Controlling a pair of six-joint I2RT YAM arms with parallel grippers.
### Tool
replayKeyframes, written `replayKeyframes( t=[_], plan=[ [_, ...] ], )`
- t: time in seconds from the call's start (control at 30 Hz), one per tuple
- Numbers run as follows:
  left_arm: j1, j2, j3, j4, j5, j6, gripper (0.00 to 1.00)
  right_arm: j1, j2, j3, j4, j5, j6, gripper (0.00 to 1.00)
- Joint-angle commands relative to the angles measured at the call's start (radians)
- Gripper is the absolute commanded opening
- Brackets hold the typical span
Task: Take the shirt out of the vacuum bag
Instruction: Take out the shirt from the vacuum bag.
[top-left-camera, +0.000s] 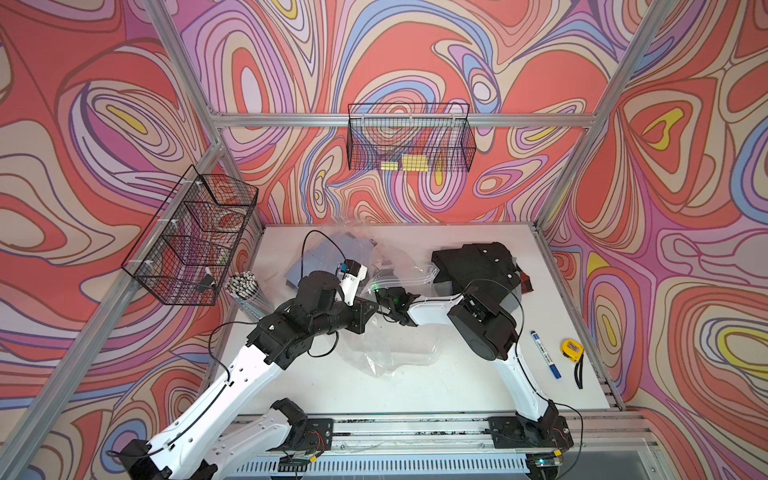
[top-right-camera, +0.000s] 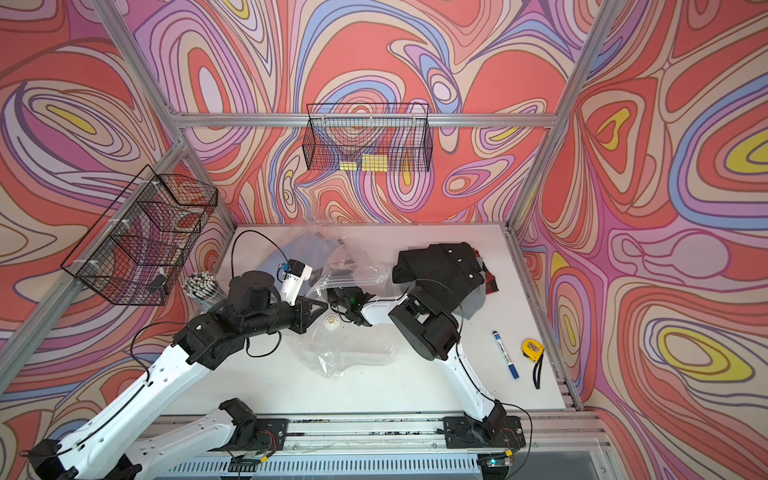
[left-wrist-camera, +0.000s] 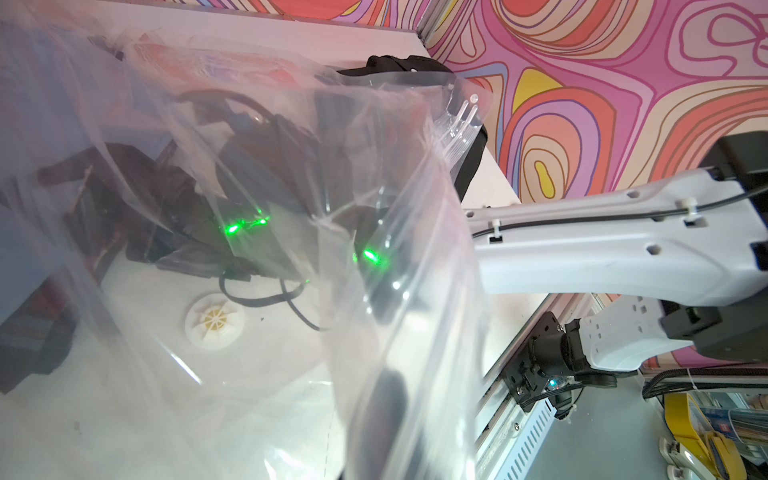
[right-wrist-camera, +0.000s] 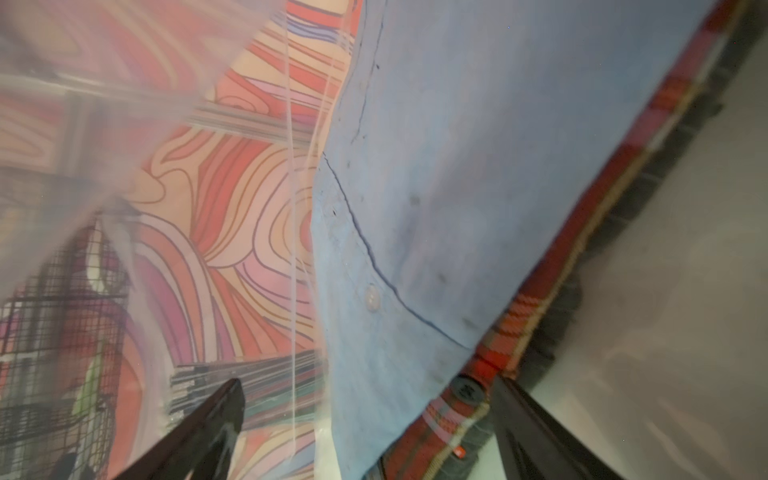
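Observation:
The vacuum bag (top-left-camera: 390, 349) lies crumpled and transparent across the middle of the white table (top-left-camera: 415, 390), its white valve (top-right-camera: 331, 322) facing up. A folded blue shirt (top-left-camera: 318, 259) sits inside its rear part, over a red plaid cloth (right-wrist-camera: 490, 357). My left gripper (top-left-camera: 373, 307) is shut on the bag's edge and holds the plastic up; one dark finger (left-wrist-camera: 388, 395) shows through the film. My right gripper (right-wrist-camera: 374, 415) is open inside the bag mouth. The blue shirt (right-wrist-camera: 478, 166) and the plaid cloth lie between its spread fingers (right-wrist-camera: 216, 415).
Dark garments (top-left-camera: 478, 262) are piled at the rear right, outside the bag. A blue marker (top-left-camera: 545, 353) and a yellow tape measure (top-left-camera: 572, 348) lie near the right edge. A bundle of white-tipped sticks (top-left-camera: 243, 284) lies at the left. Wire baskets (top-left-camera: 195, 237) (top-left-camera: 409, 141) hang on the walls.

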Motion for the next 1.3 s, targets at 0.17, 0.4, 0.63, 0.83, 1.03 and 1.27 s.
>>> replayKeyframes(
  t=[0.17,0.4,0.63,0.83,1.03,1.27],
  plan=[
    [-0.005,-0.023,-0.012,0.007,-0.017,0.024,0.0,0.009,-0.011,0.021,0.005,0.006,0.005,0.95],
    [-0.004,-0.018,-0.007,-0.001,-0.019,0.032,0.0,0.009,0.004,0.1,-0.062,0.019,-0.03,0.95],
    [-0.004,-0.023,-0.004,-0.004,-0.024,0.037,0.0,0.005,0.029,0.117,-0.069,0.013,-0.019,0.95],
    [-0.004,-0.028,-0.011,-0.004,-0.028,0.039,0.0,0.009,-0.016,0.054,-0.027,0.01,-0.014,0.95],
    [-0.004,-0.024,-0.009,0.002,-0.025,0.035,0.0,0.014,-0.015,0.041,-0.021,0.008,-0.003,0.95],
    [-0.004,-0.021,-0.008,0.003,-0.026,0.036,0.0,0.014,0.001,0.066,-0.036,0.019,-0.008,0.95]
  ],
)
